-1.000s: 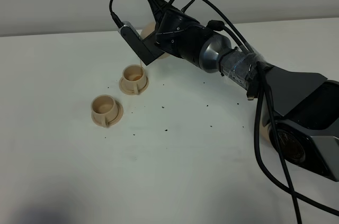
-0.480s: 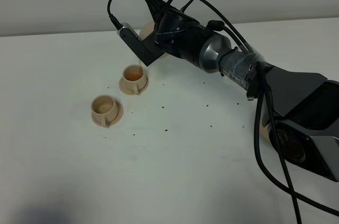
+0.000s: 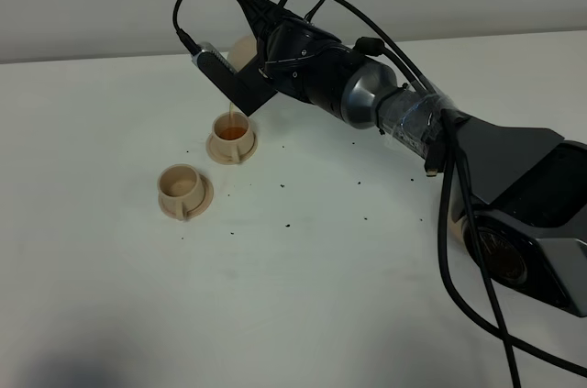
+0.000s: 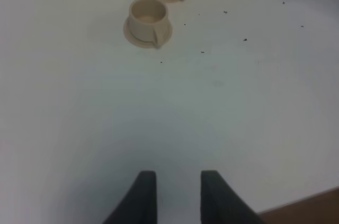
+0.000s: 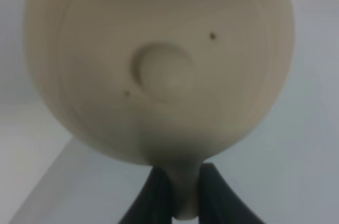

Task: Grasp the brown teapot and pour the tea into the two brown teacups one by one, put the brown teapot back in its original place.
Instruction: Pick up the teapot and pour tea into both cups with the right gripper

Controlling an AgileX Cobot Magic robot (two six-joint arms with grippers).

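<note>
- R gripper [image 5: 178, 195]: clenched on the loop handle of the brown teapot [image 5: 159, 65]; handle is seen pinched betw. both fingers in right wrist view.
- Teapot: held in air, tipped spout-down, above the far teacup [image 3: 231, 135]. In ext. view it is mostly hidden behind the gripper; only a tan edge is shown.
- Thin amber stream [image 3: 227, 116] is seen running from pot into far teacup; amber liquid is shown inside that cup.
- Near teacup [image 3: 182, 188]: upright on its saucer, just beside far teacup; interior is shown pale tan.
- L gripper [image 4: 178, 181]: released, fingers apart, held over the white table [image 4: 238, 118], well apart from both cups.
- Dark specks [image 3: 286, 223] are scattered on table near cups.
</note>
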